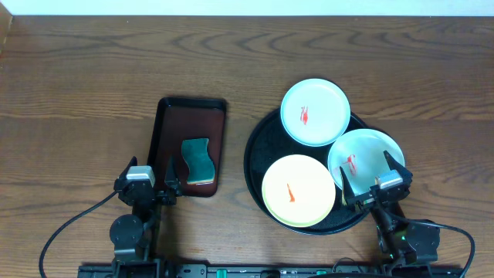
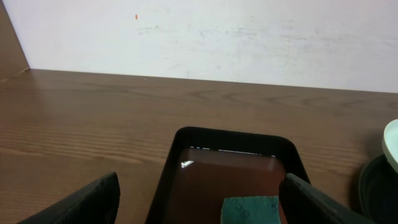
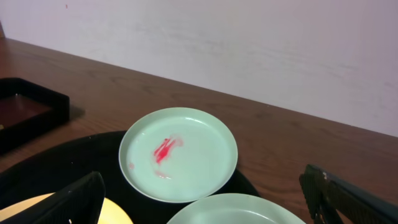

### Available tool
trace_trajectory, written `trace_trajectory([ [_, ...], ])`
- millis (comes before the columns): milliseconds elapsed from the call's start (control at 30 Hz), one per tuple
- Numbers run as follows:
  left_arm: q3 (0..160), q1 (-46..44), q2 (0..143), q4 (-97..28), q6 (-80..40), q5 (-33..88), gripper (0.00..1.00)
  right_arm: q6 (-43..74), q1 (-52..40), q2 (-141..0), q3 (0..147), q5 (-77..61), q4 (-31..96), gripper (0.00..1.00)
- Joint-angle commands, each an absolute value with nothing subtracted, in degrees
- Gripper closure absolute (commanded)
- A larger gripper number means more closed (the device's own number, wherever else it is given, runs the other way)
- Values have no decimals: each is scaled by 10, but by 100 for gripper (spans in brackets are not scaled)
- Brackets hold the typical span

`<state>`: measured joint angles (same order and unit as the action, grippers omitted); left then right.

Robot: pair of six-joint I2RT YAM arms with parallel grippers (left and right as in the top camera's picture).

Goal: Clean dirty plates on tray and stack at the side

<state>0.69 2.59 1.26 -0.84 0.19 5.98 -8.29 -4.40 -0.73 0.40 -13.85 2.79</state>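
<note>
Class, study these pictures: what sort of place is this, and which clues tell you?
Probably a robotics lab bench, not a kitchen: two arms at a wood table against a plain white wall, with staged props, three red-smeared plates on a black tray and a sponge.

The left arm (image 1: 130, 228) rises from the worktop's near edge, left of the middle. It points straight toward the far edge with its jaws spread wide. The right arm (image 1: 397, 228) stands by the near right corner, angled toward the far left, jaws likewise spread wide. In the left wrist view the dark fingers (image 2: 87, 202) sit in the two lower corners, well apart. The right wrist's fingers (image 3: 74, 202) sit the same way.
</note>
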Motion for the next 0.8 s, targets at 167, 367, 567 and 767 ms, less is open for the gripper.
trace_trajectory([
  [167, 3, 29, 14, -34, 0, 68, 17, -87, -41, -6, 3, -135, 30, 1],
  [367, 3, 29, 14, -34, 0, 68, 17, -86, -41, -6, 3, -135, 30, 1],
  [567, 3, 29, 14, -34, 0, 68, 18, -87, -41, -6, 3, -135, 30, 1],
  [767, 3, 29, 14, -34, -1, 68, 18, -91, -41, -6, 3, -133, 30, 1],
])
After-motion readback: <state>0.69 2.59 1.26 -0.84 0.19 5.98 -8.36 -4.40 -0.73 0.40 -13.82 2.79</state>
